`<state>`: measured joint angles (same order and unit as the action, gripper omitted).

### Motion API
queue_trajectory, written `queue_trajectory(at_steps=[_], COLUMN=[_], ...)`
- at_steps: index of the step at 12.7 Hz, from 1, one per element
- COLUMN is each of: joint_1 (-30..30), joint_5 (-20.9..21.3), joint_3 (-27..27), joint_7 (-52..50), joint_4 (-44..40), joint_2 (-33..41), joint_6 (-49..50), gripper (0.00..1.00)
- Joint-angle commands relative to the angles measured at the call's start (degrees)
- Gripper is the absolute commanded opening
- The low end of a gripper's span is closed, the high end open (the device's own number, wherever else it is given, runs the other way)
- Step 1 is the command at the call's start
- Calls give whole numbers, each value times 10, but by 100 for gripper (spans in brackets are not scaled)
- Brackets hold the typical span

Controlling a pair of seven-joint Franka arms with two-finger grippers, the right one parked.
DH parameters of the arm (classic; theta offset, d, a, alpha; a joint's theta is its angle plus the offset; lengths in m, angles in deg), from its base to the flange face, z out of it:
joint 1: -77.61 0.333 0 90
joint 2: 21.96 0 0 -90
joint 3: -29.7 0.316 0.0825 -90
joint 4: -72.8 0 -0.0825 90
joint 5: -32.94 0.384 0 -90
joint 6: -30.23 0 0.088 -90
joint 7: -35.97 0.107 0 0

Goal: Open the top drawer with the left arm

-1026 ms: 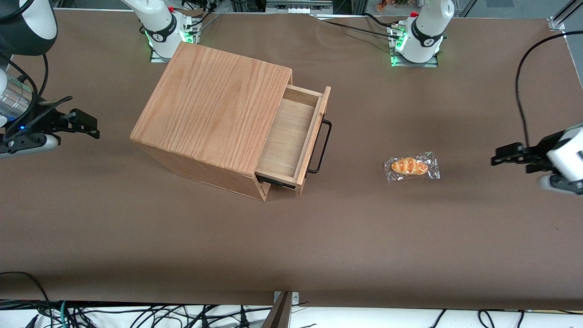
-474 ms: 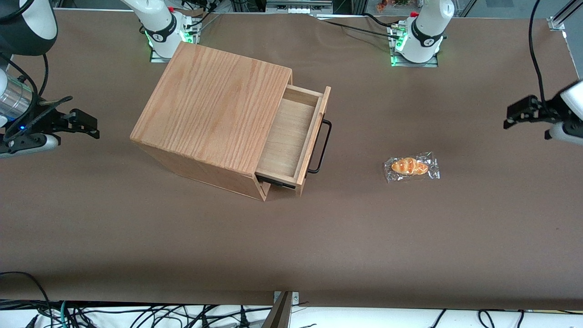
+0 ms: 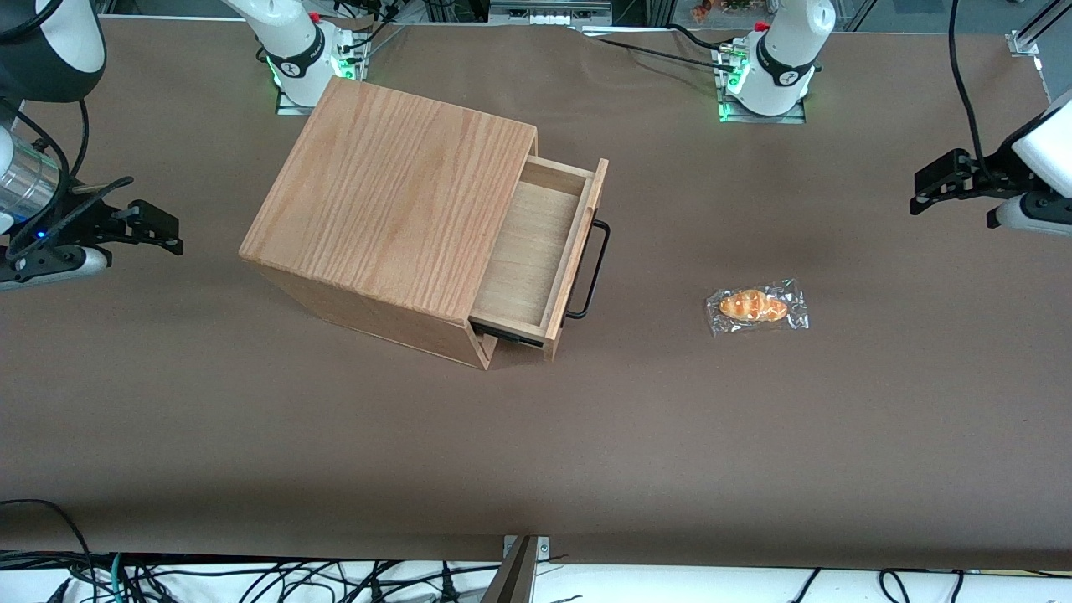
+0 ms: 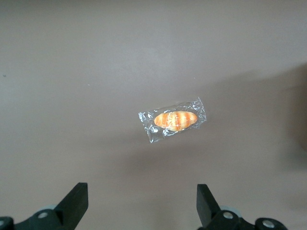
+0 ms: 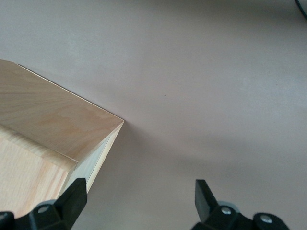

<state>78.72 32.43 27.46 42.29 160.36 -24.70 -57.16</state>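
Pincer spread above brown table

The top drawer, shallow light wood with a thin black bar handle, stands pulled out, centre frame. My left arm hangs at right edge, gripper spread wide.

The left arm hangs raised, its gripper fingers spread wide, holding nothing

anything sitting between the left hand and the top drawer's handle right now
Only the wrapped bread roll lies roughly between, flat on the table. The open left hand is raised toward the working arm's end, well apart from the top drawer.
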Motion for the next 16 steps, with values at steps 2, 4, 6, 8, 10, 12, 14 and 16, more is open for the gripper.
queue_trajectory(at_steps=[2,4,6,8,10,12,14,16], joint_1=[-11,-11,-12,-14,-11,-8,-8,-8], joint_5=[-3,-4,-5,-7,-8,-8,-8,-7], joint_3=[9,12,20,20,20,18,18,18], joint_7=[-26,-56,-68,-63,-59,-58,-57,-39], joint_4=[13,13,21,22,17,11,11,12], joint_2=[7,7,8,8,3,-8,-10,-10], joint_6=[-11,-26,-27,-28,-30,-32,-32,-32], gripper=[100,100,100,100,100,100,100,100])
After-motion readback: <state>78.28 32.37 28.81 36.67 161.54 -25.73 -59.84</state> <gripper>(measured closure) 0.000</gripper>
